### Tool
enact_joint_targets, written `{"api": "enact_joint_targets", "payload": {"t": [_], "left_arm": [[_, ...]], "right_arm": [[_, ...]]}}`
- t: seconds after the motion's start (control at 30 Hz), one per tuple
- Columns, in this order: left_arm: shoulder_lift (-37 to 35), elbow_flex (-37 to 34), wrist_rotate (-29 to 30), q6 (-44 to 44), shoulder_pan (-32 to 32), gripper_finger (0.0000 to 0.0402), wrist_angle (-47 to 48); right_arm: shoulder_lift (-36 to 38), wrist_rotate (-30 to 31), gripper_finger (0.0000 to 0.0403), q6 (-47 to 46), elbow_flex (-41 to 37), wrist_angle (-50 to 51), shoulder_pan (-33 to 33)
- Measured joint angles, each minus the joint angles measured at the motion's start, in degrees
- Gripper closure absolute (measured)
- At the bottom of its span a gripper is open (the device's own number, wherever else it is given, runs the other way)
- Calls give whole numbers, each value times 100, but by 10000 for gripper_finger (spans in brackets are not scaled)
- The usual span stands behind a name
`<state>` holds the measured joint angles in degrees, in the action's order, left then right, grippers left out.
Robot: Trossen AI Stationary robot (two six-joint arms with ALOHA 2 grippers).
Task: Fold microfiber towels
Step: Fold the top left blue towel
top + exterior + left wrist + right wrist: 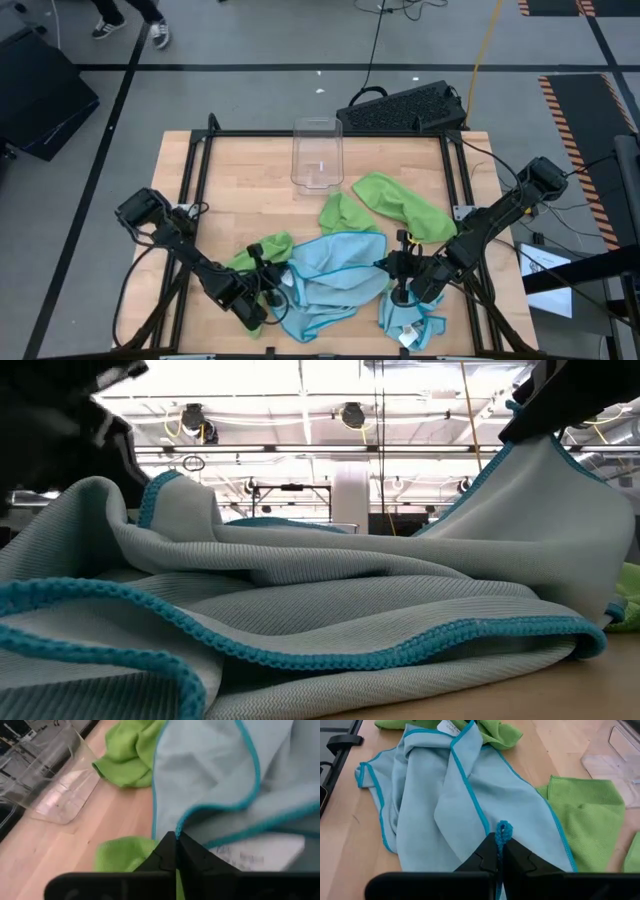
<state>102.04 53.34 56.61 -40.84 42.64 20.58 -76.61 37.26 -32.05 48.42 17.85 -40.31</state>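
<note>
At the lower edge of the high view, a small light blue towel [408, 322] with a white tag [407, 339] is seen bunched at the lower right, on the wooden table [240, 190]. Just above it, the right gripper [398, 268] is found in the lower right of centre, its jaws pressed together on the teal-edged corner of the large light blue towel [335, 275]; in the right wrist view that corner is seen pinched between the dark fingers [487, 854], the cloth spread out beyond them. To the lower left, the left gripper [268, 283] is set at the opposite edge of the same towel, jaws clamped on its hem, as shown in the left wrist view where the teal edge runs down into the closed fingertips [169, 847]. A lime green towel [262, 250] is glimpsed crumpled beside that gripper, partly under the blue cloth. In the low view the blue towel is seen heaped across the frame, one corner lifted at the upper right. Further up the frame, a second green towel [340, 213] is lying at centre, and a third [405, 205] is draped to its right. Beyond them, near the top edge of the table, a clear plastic bin [317, 152] is standing upright.
</note>
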Motion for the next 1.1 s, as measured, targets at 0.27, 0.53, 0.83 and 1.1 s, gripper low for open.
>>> {"api": "enact_joint_targets", "payload": {"t": [0.27,0.53,0.83,1.1], "left_arm": [[-1239,131,1057,1504,22,398,-21],[-2914,129,1063,2767,-675,399,15],[-4482,129,-330,4765,-1943,400,-1737],[-4714,130,-2051,4476,-1565,400,-1534]], "right_arm": [[789,25,399,1217,0,-562,413],[2239,-439,399,2918,0,-1188,1302],[3590,-1555,399,4047,126,-2392,2764],[3703,-3455,399,2564,254,-1293,2870]]}}
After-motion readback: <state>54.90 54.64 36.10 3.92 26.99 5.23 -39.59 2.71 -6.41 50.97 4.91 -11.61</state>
